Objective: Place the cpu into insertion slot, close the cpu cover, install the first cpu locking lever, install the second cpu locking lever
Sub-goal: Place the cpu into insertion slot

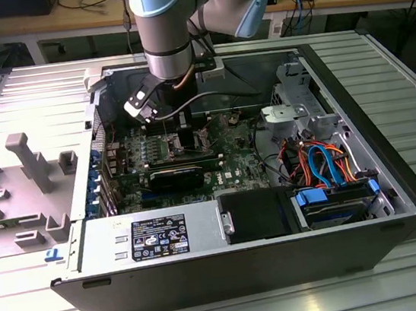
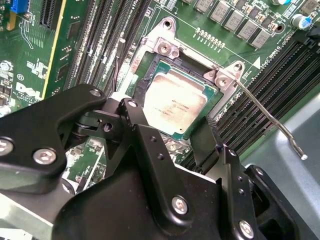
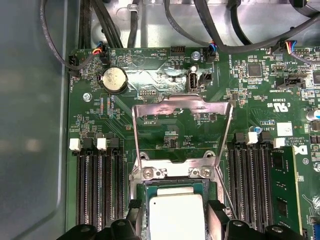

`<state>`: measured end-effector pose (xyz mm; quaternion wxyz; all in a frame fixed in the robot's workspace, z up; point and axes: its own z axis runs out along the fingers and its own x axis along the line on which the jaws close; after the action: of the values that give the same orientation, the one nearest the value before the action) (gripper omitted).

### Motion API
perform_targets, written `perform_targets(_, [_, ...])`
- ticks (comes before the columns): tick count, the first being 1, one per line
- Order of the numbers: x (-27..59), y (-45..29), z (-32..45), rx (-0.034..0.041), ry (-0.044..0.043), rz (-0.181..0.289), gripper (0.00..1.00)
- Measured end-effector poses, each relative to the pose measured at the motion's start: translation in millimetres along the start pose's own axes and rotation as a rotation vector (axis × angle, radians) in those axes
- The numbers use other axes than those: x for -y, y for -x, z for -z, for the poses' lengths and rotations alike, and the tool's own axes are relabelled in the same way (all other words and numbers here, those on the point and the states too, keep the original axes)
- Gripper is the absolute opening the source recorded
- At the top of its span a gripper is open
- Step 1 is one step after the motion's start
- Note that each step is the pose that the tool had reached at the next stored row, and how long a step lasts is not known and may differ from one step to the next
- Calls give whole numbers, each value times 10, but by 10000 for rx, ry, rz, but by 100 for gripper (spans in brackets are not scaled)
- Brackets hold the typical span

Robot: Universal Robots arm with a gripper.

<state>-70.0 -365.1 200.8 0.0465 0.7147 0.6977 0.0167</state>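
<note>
2 wrist views close above cpu (image 2: 172,102)

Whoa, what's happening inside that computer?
A robot arm reaches into an open computer case, its gripper right over the cpu. The cpu lies in the insertion slot on the green board. The cpu cover stands open, and a thin locking lever sticks out unlatched.
</note>
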Motion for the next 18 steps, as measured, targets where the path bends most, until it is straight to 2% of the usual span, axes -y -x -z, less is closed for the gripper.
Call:
perform_targets(4, [-2,0,0,2,-1,0,61])
perform_targets(5, [-3,1,0,2,-2,0,54])
perform_targets(8, [-5,16,-1,2,0,0,54])
perform_targets(9, [-5,16,-1,44,1,3,54])
perform_targets(10, [-5,16,-1,48,1,5,54])
perform_targets(18, [-5,16,-2,47,1,5,54])
